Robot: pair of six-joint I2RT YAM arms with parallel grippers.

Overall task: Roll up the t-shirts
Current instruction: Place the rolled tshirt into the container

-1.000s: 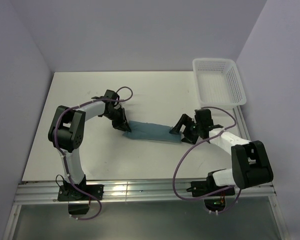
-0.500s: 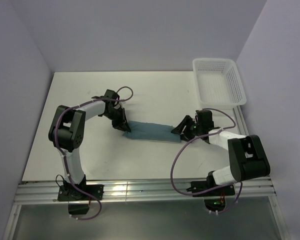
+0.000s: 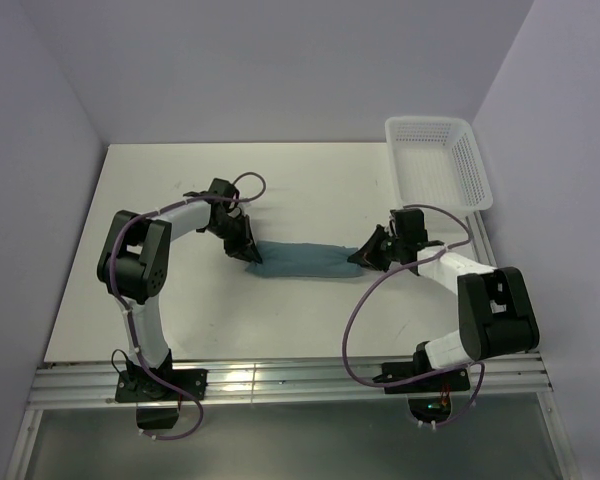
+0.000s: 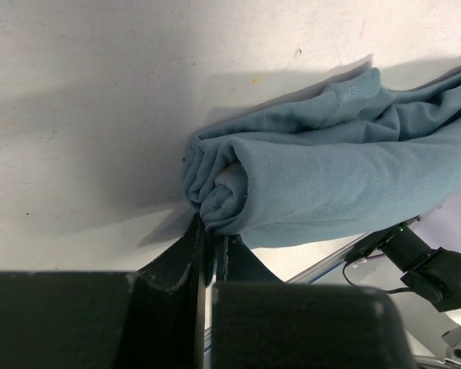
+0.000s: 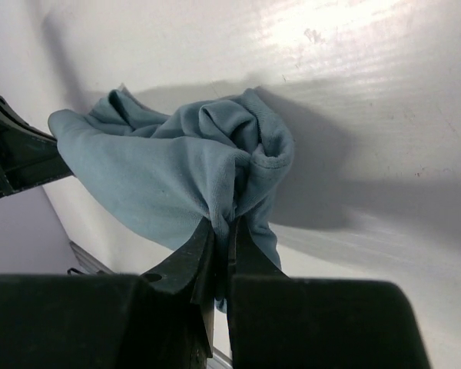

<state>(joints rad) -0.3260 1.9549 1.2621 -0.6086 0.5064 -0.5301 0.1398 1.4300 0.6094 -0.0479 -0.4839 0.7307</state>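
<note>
My left gripper was pressed almost together, pinching one end of the rolled t-shirt. My right gripper pinched the other end. The shirt lay stretched across the middle of the desk.

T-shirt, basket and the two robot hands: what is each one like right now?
t-shirt: rolled into a long bundle, lying on the table, pinched at both ends.
left gripper: shut on the t-shirt's left end.
right gripper: shut on the t-shirt's right end.
basket: upright, empty, at the table's far right corner.
</note>
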